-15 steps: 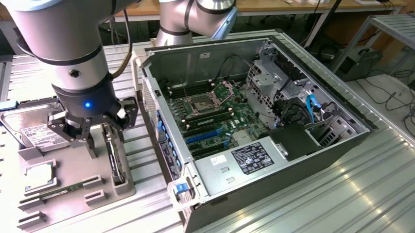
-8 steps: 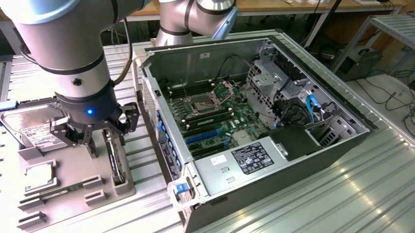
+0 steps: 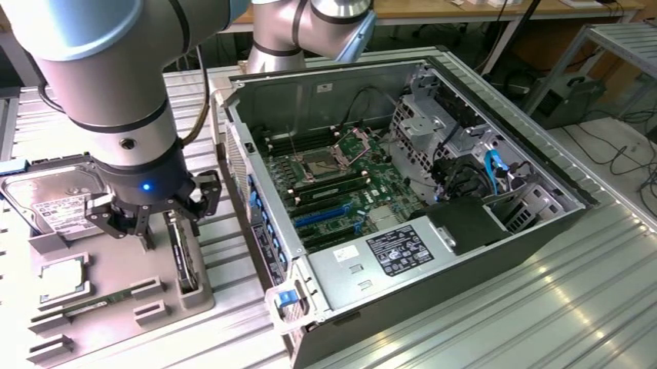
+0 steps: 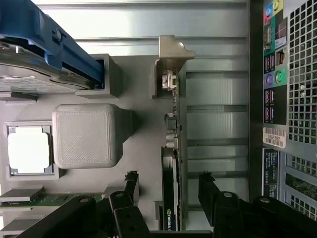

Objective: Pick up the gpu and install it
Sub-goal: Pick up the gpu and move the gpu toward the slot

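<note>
Where the arm reaches down over the grey tray (image 3: 123, 269), the gripper (image 4: 168, 181) hangs with its jaws spread wide and nothing in its grasp. In the wrist view its two black fingers (image 4: 130, 186) stand on either side of the gpu (image 4: 171, 163), with a clear gap between each finger and the card. The gpu stands on its long edge in a slot of the tray, and its silver end bracket (image 4: 171, 59) is at the end away from the fingers. In the exterior view the card shows as a thin dark strip just below the gripper.

Beside the card on the tray sit a plain grey block (image 4: 86, 134) and a square processor chip (image 4: 28, 148) in its own recess. A thin green memory stick (image 3: 98, 301) lies in a slot near the chip. A silver labelled hard drive (image 3: 57, 201) leans at the tray's far corner.

Past the tray, toward the exterior view's right, an open computer case (image 3: 411, 192) lies on its side on the ribbed metal bench (image 3: 534, 307). Its green motherboard (image 3: 339, 184) faces up. The wrist view catches the case's rear panel of ports and vent mesh just beyond the card.
</note>
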`<state>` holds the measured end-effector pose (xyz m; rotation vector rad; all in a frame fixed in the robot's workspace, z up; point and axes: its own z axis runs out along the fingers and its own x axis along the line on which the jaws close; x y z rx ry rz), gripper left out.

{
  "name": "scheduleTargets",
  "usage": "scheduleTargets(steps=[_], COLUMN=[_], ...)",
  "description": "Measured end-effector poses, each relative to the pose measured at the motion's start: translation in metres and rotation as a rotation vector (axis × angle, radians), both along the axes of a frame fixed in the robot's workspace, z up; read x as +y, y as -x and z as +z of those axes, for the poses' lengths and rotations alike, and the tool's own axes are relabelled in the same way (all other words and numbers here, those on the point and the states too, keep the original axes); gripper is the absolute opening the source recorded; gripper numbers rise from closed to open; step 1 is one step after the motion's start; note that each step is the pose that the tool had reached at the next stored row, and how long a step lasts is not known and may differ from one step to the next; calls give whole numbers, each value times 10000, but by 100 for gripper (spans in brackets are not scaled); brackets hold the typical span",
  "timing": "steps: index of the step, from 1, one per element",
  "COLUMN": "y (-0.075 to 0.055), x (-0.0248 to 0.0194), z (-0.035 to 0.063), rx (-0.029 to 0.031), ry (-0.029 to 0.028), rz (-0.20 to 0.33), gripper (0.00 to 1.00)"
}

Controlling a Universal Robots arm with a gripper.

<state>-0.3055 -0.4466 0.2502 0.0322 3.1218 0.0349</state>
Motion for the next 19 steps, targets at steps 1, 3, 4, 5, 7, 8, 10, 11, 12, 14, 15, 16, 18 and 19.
scheduleTargets(steps=[1, 3, 4, 5, 7, 8, 10, 11, 12, 14, 15, 16, 18, 19], y=[0, 0, 0, 0, 0, 0, 0, 0, 0, 0, 0, 0, 0, 0], x=[0, 0, 0, 0, 0, 0, 0, 0, 0, 0, 0, 0, 0, 0], z=[-13, -44, -62, -81, -121, -139, -148, -148, -149, -149, -149, -149, -149, -149], rx=[1, 1, 1, 0, 3, 3, 4, 5, 5, 4, 4, 5, 4, 4], ry=[0, 1, 1, 0, 2, 0, 1, 1, 1, 1, 1, 1, 1, 1], rz=[0, 0, 0, 0, -1, -1, -1, 0, 0, 0, 0, 0, 0, 0], gripper=[60, 60, 60, 60, 60, 60, 60, 60, 60, 60, 60, 60, 60, 60])
